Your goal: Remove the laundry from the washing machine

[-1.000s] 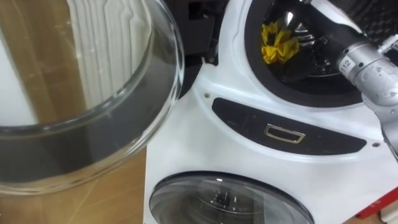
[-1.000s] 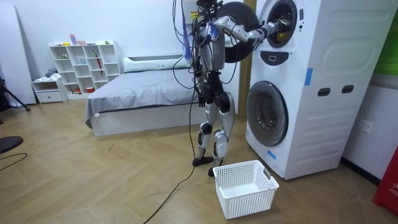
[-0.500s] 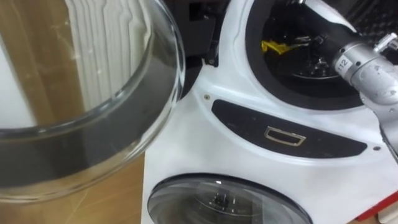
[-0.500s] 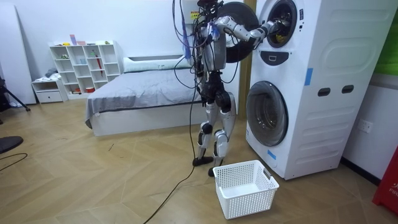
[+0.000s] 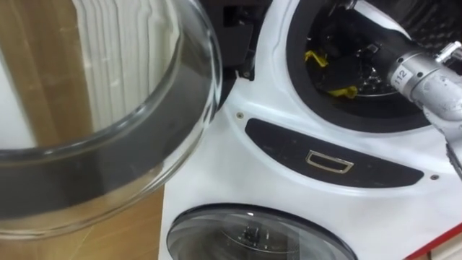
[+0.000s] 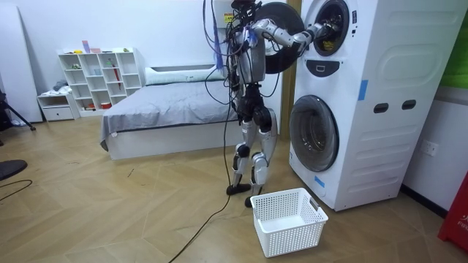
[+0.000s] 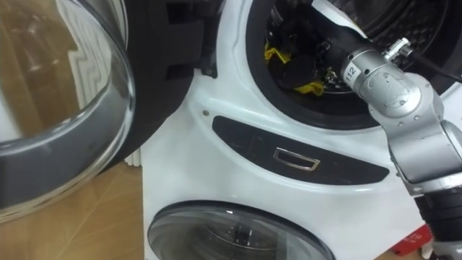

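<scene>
Yellow marks the task's thing: a yellow cloth [image 7: 312,88] lies inside the drum [image 5: 328,25] of the upper washing machine [image 6: 351,109], and none of it has crossed the rim. By the look of it the task is near its start. The glass door [image 5: 144,144] stands swung wide, out at 9 o'clock of the opening, so the way in is clear and the reach is made. Lifting the cloth out and carrying it down are not yet done. The white basket [image 6: 292,232] sits on the floor at about 5 o'clock of the robot's feet in the room view and has nothing in it, so the whole load is probably left to bring over.

The robot stands upright, close before the stacked machines, with its right arm stretched up into the opening. Its right hand [image 7: 297,68] is a dark shape deep in the dark drum, lying over the cloth. Yellow shows at roughly 10 o'clock and at 5 o'clock of it, so hand and cloth seem to touch. Whether it has closed on the fabric or merely rests on it, I cannot tell.
</scene>
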Motion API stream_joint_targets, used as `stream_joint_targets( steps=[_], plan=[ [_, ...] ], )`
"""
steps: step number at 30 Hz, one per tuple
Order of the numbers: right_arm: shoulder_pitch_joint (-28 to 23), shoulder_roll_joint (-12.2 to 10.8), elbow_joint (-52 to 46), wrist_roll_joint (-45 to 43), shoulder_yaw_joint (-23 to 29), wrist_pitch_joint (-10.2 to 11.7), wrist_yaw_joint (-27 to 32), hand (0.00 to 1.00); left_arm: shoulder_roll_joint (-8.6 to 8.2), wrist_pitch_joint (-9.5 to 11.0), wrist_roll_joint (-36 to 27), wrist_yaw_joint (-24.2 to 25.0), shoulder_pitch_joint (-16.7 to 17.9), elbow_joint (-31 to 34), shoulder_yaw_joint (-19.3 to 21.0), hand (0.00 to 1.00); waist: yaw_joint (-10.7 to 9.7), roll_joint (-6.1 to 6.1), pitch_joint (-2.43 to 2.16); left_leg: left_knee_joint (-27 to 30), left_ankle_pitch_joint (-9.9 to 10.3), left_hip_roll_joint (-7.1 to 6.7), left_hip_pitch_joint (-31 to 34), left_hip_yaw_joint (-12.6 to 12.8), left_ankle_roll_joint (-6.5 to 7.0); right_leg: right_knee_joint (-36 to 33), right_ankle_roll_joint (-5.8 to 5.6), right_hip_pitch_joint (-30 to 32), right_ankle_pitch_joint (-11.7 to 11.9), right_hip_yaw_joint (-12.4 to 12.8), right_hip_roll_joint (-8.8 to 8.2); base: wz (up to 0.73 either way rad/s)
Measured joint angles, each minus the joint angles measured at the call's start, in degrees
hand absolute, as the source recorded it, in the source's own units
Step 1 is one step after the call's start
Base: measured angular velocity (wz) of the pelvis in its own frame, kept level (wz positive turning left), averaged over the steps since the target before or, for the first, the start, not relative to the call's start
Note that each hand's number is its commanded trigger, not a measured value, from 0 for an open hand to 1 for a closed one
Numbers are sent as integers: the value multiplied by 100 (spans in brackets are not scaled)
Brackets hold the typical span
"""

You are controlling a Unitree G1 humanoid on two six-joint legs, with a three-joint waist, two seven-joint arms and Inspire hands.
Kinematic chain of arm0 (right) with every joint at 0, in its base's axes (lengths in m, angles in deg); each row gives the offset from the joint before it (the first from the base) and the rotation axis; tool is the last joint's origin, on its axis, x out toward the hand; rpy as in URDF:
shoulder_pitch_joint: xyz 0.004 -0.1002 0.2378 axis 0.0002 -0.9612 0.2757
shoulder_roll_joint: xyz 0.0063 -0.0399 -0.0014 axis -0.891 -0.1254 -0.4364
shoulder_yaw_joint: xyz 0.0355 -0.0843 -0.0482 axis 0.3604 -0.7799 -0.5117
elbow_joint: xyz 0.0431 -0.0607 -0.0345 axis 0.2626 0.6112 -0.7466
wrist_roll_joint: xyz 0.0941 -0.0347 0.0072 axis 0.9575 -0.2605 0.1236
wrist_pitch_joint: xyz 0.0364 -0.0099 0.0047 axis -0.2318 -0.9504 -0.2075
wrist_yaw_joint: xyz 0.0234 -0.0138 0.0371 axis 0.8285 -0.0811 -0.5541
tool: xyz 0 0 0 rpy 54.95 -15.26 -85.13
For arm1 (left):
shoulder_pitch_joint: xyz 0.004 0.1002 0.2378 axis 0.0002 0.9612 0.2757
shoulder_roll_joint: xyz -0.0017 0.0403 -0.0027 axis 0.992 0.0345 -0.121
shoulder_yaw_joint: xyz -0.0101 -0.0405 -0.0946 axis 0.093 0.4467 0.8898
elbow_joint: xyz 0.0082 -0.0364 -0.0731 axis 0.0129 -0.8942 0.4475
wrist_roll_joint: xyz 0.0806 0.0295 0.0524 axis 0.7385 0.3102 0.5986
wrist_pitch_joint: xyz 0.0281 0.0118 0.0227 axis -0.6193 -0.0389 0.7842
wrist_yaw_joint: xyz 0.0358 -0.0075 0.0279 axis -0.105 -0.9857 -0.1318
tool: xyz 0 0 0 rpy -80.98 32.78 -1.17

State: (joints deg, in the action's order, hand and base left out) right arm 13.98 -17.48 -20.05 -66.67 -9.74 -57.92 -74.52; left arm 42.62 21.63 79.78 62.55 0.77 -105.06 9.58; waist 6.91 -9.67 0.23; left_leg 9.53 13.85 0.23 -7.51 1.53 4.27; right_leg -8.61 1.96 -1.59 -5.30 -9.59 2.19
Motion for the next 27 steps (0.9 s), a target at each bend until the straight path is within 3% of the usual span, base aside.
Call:
stream_joint_targets(
  steps=[8,12,17,20,21,22,23,24,25,27],
  plan=[
    [-117,110,-560,95,11,-40,-30,100,34,6,4,-3,147,18,4,0,-55,40,0,-35,13,9,31,-3,-22,-1,1,50,0,78,55,-2],
    [-183,204,-1301,95,10,-47,33,100,23,7,-103,-20,274,-10,-3,0,-148,162,-4,-11,13,25,31,96,-23,-1,1,62,0,183,45,-8],
    [-825,242,-2388,80,143,-47,439,100,23,191,-121,-152,283,-15,-7,0,-247,249,-39,-2,10,51,5,163,-28,-1,25,51,-16,209,69,-8],
    [-1214,204,-2976,141,173,-47,634,100,11,241,-248,-283,310,-126,-12,0,-261,288,-69,6,-17,65,-58,362,-73,2,30,26,-14,412,91,-27],
    [-1301,150,-3088,199,168,-47,681,100,12,254,-342,-324,319,-245,-30,0,-300,290,-69,127,-11,59,-57,466,-149,27,42,-42,-5,564,64,5],
    [-1392,87,-3173,214,168,-50,758,100,25,266,-475,-414,313,-359,-149,0,-422,216,-78,525,141,36,197,528,-417,102,49,-116,1,903,-54,24],
    [-1466,87,-3247,217,192,-52,825,100,27,280,-500,-432,291,-393,-202,0,-493,203,-80,464,145,71,313,567,-484,108,47,-122,1,1112,-79,62],
    [-1696,69,-3391,216,344,-52,953,100,25,314,-484,-454,204,-445,-321,0,-551,191,-92,137,-87,252,535,677,-386,68,-2,-76,-26,1342,-97,31],
    [-1898,64,-3480,212,464,-64,1015,100,-9,365,-456,-494,225,-461,-339,0,-471,224,-130,130,-178,256,472,873,-345,35,-81,-21,-48,1406,-85,8],
    [-2074,61,-3682,231,581,-63,1024,100,-29,394,-444,-509,381,-537,-337,0,-427,237,-124,141,-179,235,344,931,-345,70,-102,-54,-58,1269,-82,-51]
  ],
)
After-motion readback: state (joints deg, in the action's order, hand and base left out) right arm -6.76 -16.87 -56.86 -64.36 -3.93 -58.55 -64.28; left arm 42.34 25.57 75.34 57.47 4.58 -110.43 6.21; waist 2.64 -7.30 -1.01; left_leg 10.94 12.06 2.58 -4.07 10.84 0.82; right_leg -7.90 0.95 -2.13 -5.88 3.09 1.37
